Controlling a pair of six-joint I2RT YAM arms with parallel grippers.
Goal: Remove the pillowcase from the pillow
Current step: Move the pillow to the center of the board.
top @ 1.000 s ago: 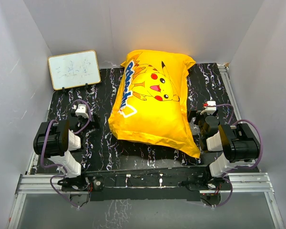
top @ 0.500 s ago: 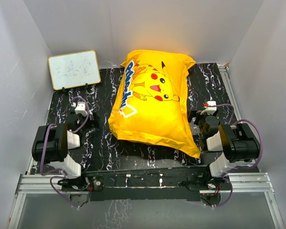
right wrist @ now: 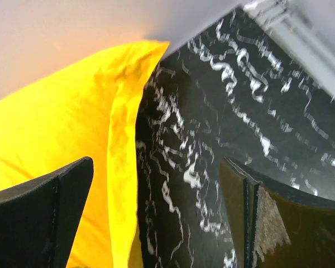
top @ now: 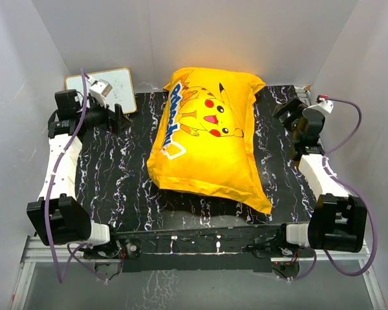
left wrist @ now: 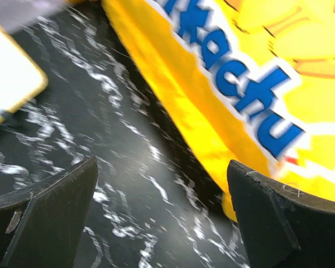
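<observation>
The pillowcase (top: 207,145) is seen lying in the middle of the black marbled table (top: 129,174), plumply filled, its length running from far to near; the pillow is wholly covered and no part of it is shown. The left gripper (top: 121,118) is held over the far left of the table, just beside the whiteboard (top: 116,87), jaws spread wide with nothing between them; the right gripper (top: 290,115) is held at the far right, near the case's far right corner, likewise wide and empty; the fabric is touched by neither.

Which end of the case is open cannot be told; were a closed end pulled, case and pillow would probably be dragged together across the table. If stuffing were pinched along with the thin fabric, nothing would be freed; if too little fabric were caught, it could slip out. The whiteboard could be knocked over by a careless swing of the left arm.
</observation>
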